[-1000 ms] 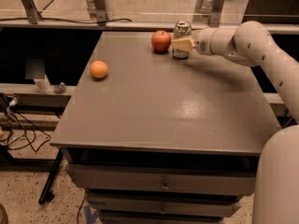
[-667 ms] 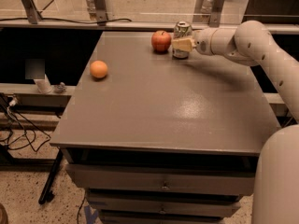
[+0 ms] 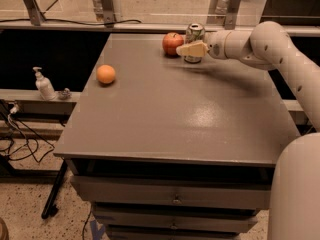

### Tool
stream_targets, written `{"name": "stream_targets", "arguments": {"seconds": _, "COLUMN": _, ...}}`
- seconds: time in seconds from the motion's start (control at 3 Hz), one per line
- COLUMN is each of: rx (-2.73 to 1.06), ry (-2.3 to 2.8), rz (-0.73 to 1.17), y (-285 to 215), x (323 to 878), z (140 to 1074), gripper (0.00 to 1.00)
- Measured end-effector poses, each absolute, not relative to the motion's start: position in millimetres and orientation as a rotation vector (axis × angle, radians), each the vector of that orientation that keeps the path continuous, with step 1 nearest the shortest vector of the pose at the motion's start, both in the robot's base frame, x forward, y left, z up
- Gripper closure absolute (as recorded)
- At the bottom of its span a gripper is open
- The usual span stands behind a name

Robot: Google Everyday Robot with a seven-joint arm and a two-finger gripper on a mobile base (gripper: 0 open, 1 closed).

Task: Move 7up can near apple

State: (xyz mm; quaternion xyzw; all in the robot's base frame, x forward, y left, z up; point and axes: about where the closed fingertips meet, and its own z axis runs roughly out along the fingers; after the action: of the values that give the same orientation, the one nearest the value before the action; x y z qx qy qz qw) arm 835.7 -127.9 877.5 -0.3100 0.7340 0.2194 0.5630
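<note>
The 7up can (image 3: 195,33) stands upright at the far edge of the grey table (image 3: 175,114), just right of the red apple (image 3: 172,43), with a small gap between them. My gripper (image 3: 191,50) reaches in from the right and is open at the can. One cream finger crosses the can's front and hides its lower middle. The can's silver top and its base show above and below that finger. The base rests on the table.
An orange fruit (image 3: 106,74) lies at the table's left side. A soap pump bottle (image 3: 44,84) stands on a lower shelf to the left. A glass railing with metal posts (image 3: 107,4) runs behind the table. Drawers (image 3: 175,196) are below the table's front.
</note>
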Motion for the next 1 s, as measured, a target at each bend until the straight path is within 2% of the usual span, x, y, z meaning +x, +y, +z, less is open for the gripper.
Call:
{"name": "stream_targets", "arguments": {"seconds": 0.67, "rx": -0.776, "ry": 1.653, "rz": 0.548, "y": -126.2, "x": 803.0, "z": 915.8, "gripper": 0.00}}
{"name": "stream_targets", "arguments": {"seconds": 1.0, "rx": -0.809, "ry": 1.597, "rz": 0.509, "y": -153.8, "x": 762.0, "z": 944.5, "gripper": 0.00}}
